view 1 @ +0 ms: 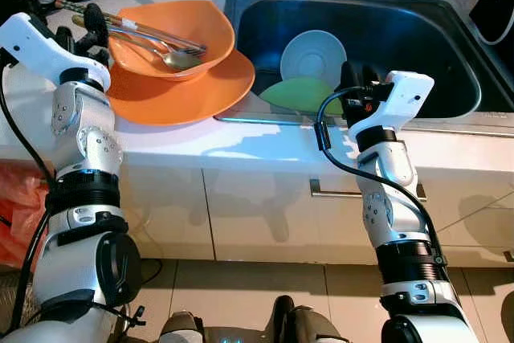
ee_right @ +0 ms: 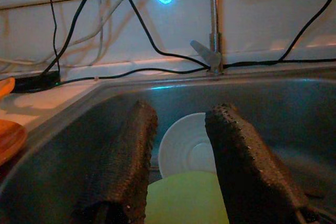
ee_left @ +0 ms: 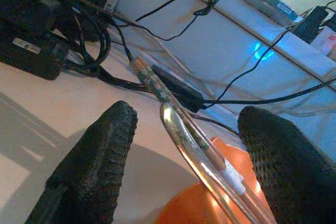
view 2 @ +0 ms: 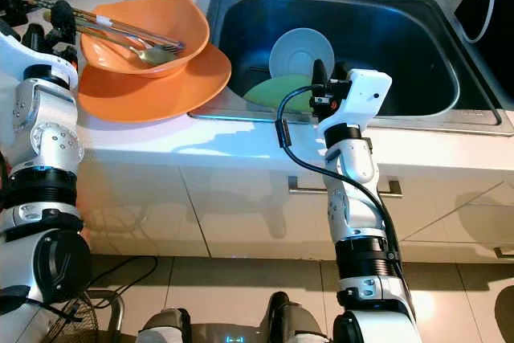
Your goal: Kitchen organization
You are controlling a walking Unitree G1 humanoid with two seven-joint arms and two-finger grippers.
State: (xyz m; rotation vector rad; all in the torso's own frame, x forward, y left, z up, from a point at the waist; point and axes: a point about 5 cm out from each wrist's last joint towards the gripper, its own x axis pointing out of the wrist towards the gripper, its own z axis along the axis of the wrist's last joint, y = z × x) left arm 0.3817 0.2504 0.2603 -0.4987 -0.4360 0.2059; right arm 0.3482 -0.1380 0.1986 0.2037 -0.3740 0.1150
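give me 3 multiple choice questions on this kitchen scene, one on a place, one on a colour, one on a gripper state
1. Where is the white bowl?
A in the sink
B on the counter
C on the floor

2. What colour is the bowl that holds the cutlery?
A green
B orange
C white

3. How is the left gripper?
A shut on a plate
B shut on a cable
C open

Key: 1 A, it lies in the sink beside a green plate. 2 B, an orange bowl on an orange plate. 3 C, its fingers stand apart on either side of the cutlery handles.
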